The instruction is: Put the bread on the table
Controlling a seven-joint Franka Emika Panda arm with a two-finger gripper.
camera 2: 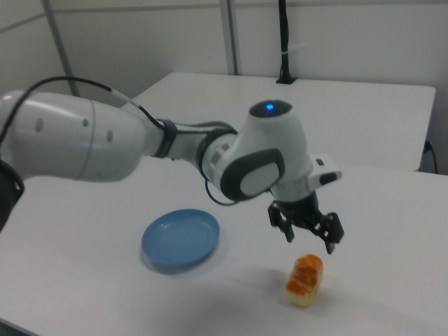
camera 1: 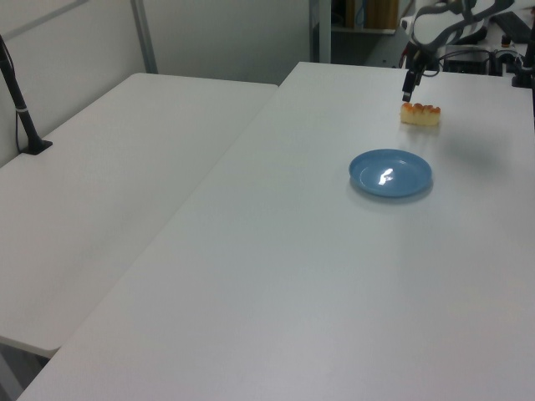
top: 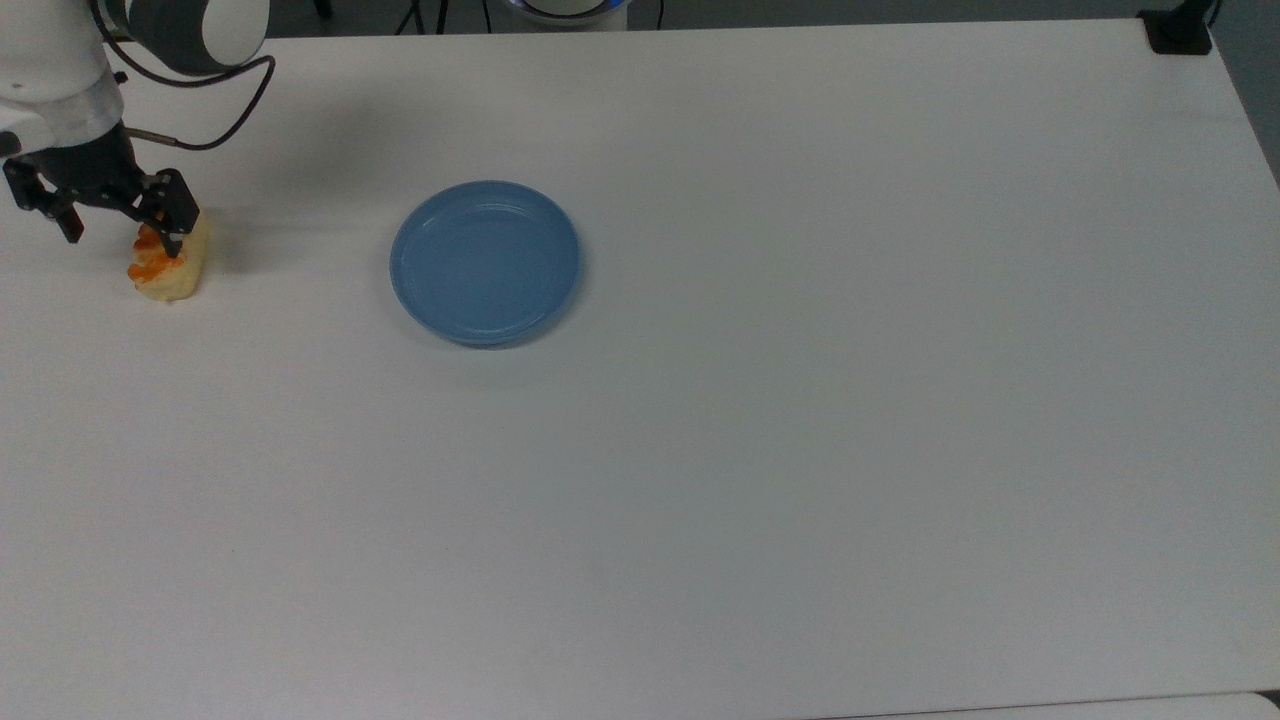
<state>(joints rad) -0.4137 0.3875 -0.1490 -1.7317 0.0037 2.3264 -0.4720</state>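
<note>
No brand, label or writing is showing anywhere. The bread (top: 168, 265) is lying on the white desk (top: 800, 420) – a small oblong pale-yellow roll with orange-glazed stripes across its top (camera 2: 305, 278). In the top view it is sitting well apart from the blue plate (top: 486, 262), at about nine o'clock from it, close to the picture's left edge; in the left view the roll (camera 1: 420, 114) is lying beyond the plate (camera 1: 390, 173), at about one o'clock. The gripper (camera 2: 308, 232) is hanging just above the bread with its black fingers (camera 2: 332, 236) spread apart and gripping nothing – a clear gap is showing between them and the roll in the right view. The white arm (camera 2: 126, 143) is reaching over the desk behind the plate (camera 2: 180, 239).
</note>
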